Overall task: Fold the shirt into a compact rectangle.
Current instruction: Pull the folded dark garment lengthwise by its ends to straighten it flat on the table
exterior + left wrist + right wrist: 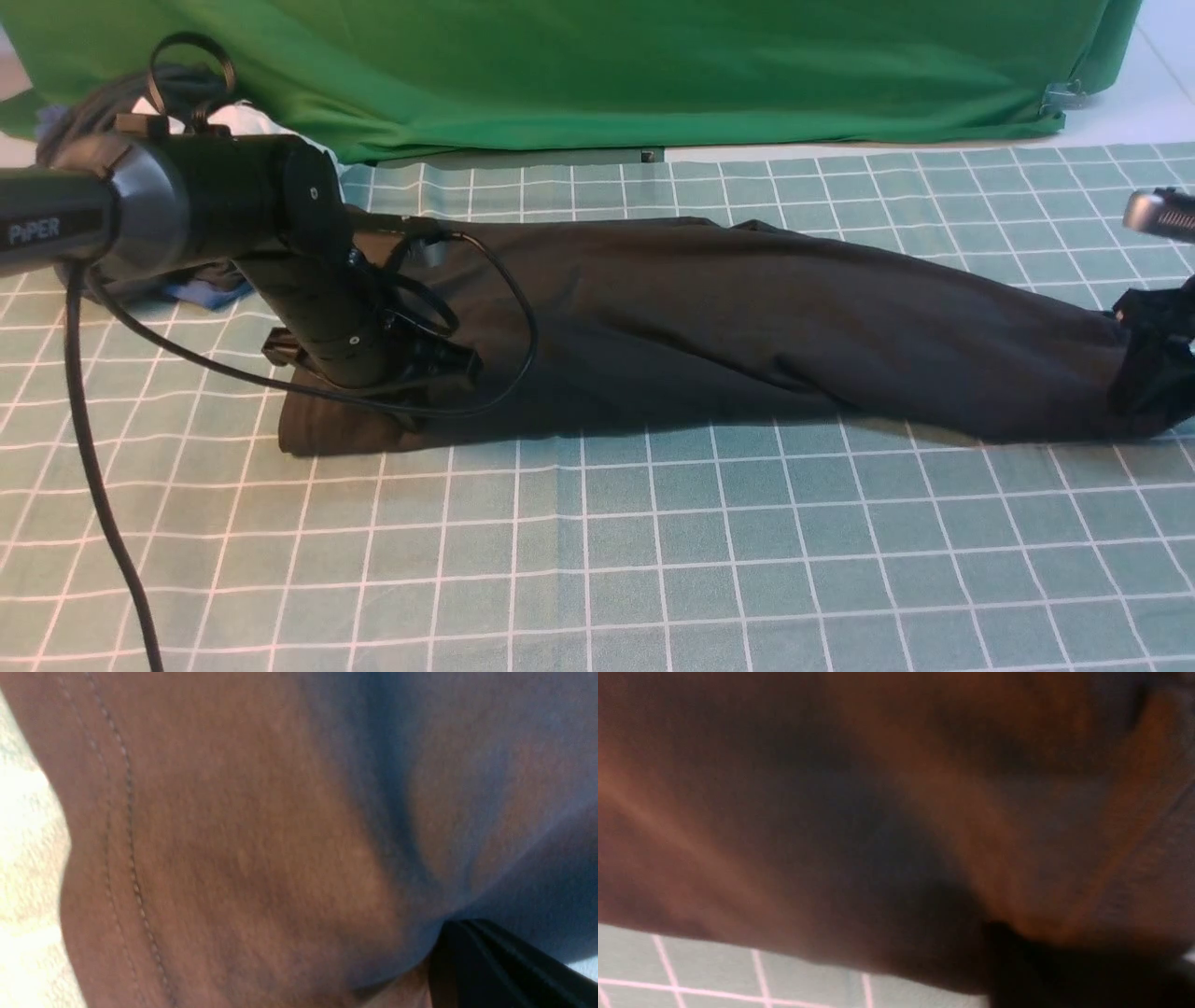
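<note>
Near half of checked cloth (597,560) wide open. Black shirt (747,317) blocks mid strip to R edge; clothes pile (210,294) + green backdrop (607,75) crowd back.

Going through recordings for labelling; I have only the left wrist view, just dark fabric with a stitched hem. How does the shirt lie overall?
Observer: The shirt lies as one long band across the green checked cloth, left to right.
Operator: And the other arm?
Observer: The right tool is at the shirt's right end, at the front view's edge; its grip cannot be judged.
Operator: Anything else nearby?
Observer: Blue clothing lies behind the left arm.
</note>
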Robot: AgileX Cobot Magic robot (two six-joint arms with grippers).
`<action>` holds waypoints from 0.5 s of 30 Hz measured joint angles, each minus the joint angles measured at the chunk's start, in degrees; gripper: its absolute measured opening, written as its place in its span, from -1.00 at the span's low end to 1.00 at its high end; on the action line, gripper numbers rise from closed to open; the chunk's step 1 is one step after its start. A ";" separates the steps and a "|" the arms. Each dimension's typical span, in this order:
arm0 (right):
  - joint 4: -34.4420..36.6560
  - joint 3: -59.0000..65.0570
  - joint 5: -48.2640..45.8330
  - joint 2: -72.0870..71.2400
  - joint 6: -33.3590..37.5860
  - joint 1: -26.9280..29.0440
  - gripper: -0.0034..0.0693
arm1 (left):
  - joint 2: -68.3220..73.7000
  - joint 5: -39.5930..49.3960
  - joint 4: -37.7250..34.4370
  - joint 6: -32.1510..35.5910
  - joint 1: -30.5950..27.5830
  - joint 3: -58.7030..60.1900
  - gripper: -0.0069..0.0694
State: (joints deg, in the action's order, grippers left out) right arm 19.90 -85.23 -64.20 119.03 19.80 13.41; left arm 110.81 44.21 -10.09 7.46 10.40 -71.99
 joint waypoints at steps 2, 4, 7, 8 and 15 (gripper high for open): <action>-0.74 0.05 0.51 0.06 0.51 0.06 -0.71 | 0.00 -0.36 0.00 0.00 0.00 0.00 -0.79; -2.03 0.00 0.69 -0.47 0.82 0.19 -0.80 | 0.00 -0.52 0.00 0.00 0.00 0.00 -0.79; -5.79 -0.57 0.43 -1.31 0.56 0.32 -0.81 | 0.00 -0.76 0.00 0.05 0.00 0.00 -0.79; -6.45 -0.81 0.10 -1.44 0.29 0.32 -0.81 | 0.00 -0.76 0.00 0.05 0.00 0.00 -0.79; -11.70 -5.05 -1.94 -2.06 -1.35 0.32 -0.77 | 0.00 -1.01 0.00 0.05 0.00 0.00 -0.79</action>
State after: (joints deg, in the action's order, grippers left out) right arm 8.20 -90.27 -66.14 116.96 18.46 13.73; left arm 110.81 43.20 -10.09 7.50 10.40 -71.99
